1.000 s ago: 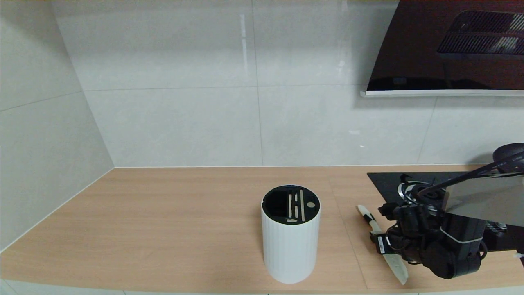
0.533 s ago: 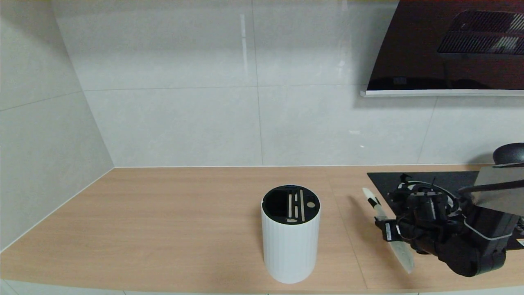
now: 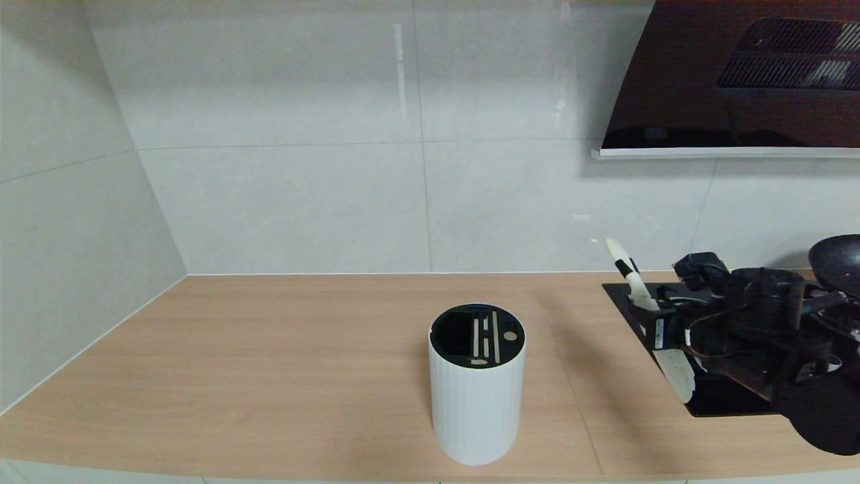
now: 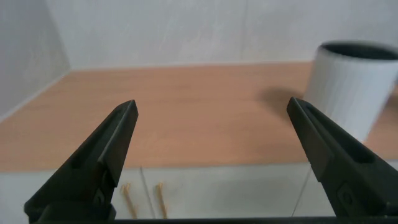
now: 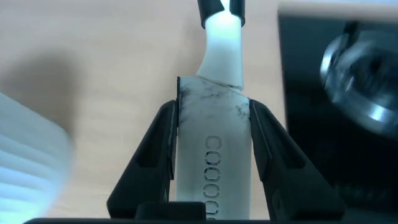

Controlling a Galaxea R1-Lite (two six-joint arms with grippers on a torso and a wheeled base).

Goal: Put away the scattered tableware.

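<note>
Wooden counter [image 3: 289, 363] with white holder [image 3: 477, 403], black hob [image 3: 722, 402]

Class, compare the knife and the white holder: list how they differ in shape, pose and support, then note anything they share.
Shape: the knife is long and thin; the holder is a wide ribbed cylinder. Pose: the knife is tilted, banded end up; the holder stands upright. Support: the right gripper clamps the knife clear of the counter; the holder rests on the counter. Both are pale with black parts.
</note>
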